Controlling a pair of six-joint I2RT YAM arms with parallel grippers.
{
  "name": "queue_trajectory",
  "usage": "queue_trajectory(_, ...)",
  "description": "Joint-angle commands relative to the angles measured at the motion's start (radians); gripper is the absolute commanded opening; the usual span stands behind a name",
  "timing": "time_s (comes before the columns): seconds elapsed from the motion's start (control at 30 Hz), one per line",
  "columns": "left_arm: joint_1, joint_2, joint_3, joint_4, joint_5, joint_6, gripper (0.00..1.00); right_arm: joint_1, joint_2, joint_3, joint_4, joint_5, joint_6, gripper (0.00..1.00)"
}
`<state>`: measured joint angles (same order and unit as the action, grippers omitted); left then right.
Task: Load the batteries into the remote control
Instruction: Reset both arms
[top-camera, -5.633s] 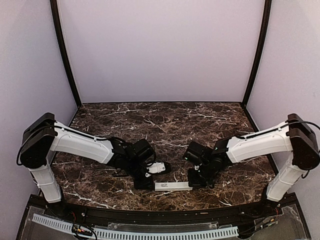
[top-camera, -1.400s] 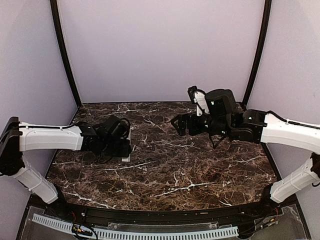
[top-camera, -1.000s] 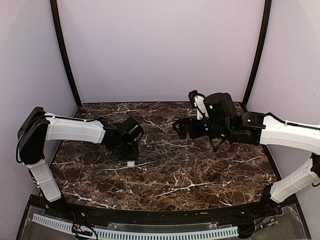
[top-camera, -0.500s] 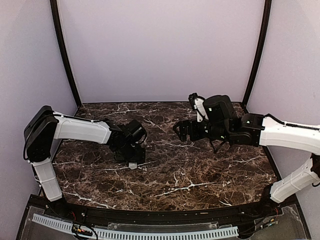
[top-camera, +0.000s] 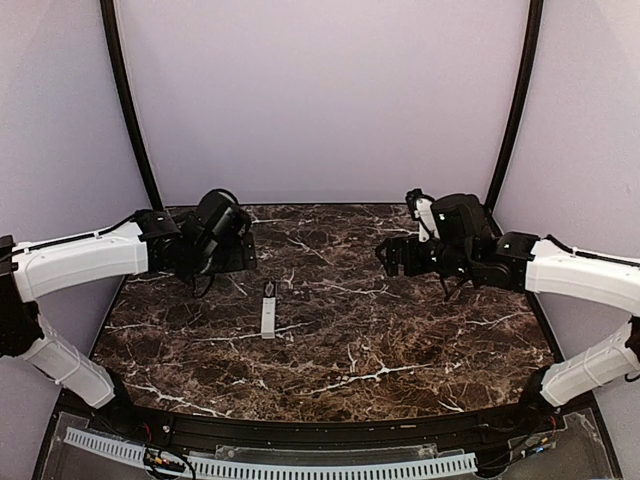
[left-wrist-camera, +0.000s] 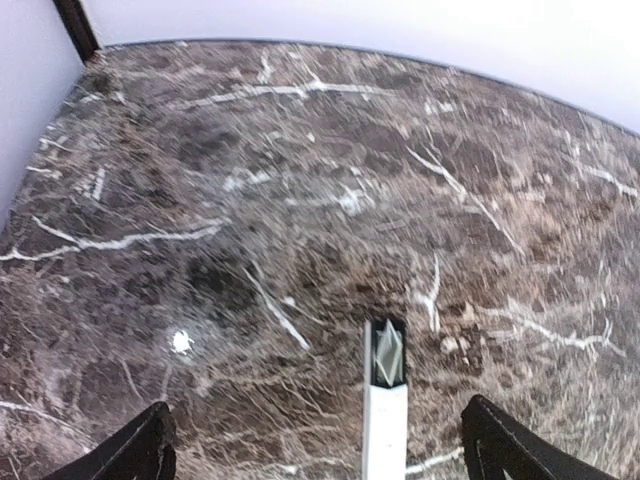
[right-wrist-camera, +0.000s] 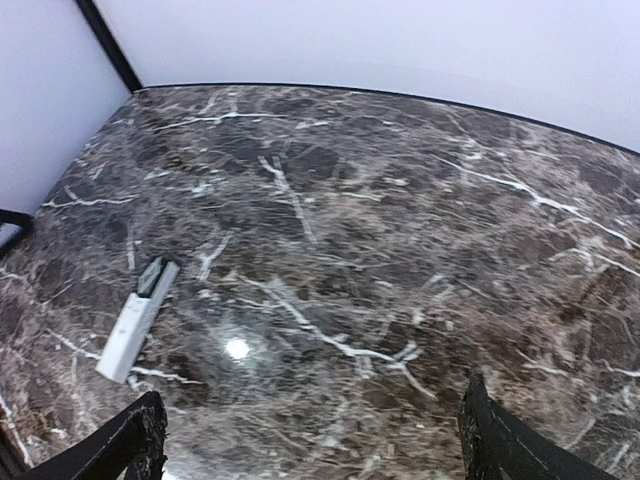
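Observation:
The remote control (top-camera: 268, 311) is a slim white bar with a dark patch at its far end, lying flat on the marble table, left of centre. In the left wrist view the remote control (left-wrist-camera: 385, 410) lies below and between my black fingertips (left-wrist-camera: 140, 455), untouched. My left gripper (top-camera: 243, 258) hovers open behind and left of it, holding nothing. My right gripper (top-camera: 391, 256) hangs open over the back right of the table, far from the remote control (right-wrist-camera: 138, 320), which shows at the left of its wrist view. The batteries are out of view.
The brown marble table (top-camera: 400, 340) is bounded by lilac walls and black corner posts (top-camera: 128, 100). A black rail (top-camera: 320, 430) runs along the near edge.
My left gripper has opened, let go of the remote and pulled back up and to the left. The remote now lies alone on the table. The right arm drifted slightly right.

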<state>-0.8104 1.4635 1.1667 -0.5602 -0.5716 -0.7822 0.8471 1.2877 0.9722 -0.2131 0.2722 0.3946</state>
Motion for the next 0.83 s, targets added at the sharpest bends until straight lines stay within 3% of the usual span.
queue_trajectory(0.0,0.070,-0.095,-0.119,0.032,-0.231,-0.018,0.99,-0.169,-0.138,-0.135,0.149,-0.126,-0.061,0.99)
queue_trajectory(0.07,0.131,-0.131,-0.172,0.078,-0.266,-0.020,0.99,-0.280,-0.210,-0.225,0.204,-0.211,-0.045,0.99)
queue_trajectory(0.17,0.168,-0.152,-0.242,0.083,-0.433,-0.078,0.99,-0.432,-0.310,-0.353,0.279,-0.288,-0.020,0.99)
queue_trajectory(0.33,0.232,-0.107,-0.255,-0.082,-0.595,-0.303,0.99,-0.663,-0.458,-0.549,0.384,-0.472,0.090,0.99)
queue_trajectory(0.53,0.266,-0.015,-0.210,-0.211,-0.638,-0.473,0.99,-0.688,-0.536,-0.623,0.359,-0.416,0.161,0.99)
queue_trajectory(0.67,0.267,0.010,-0.190,-0.256,-0.657,-0.507,0.99,-0.688,-0.582,-0.625,0.314,-0.351,0.166,0.99)
queue_trajectory(0.8,0.267,-0.005,-0.203,-0.264,-0.658,-0.527,0.99,-0.687,-0.619,-0.609,0.286,-0.384,0.127,0.99)
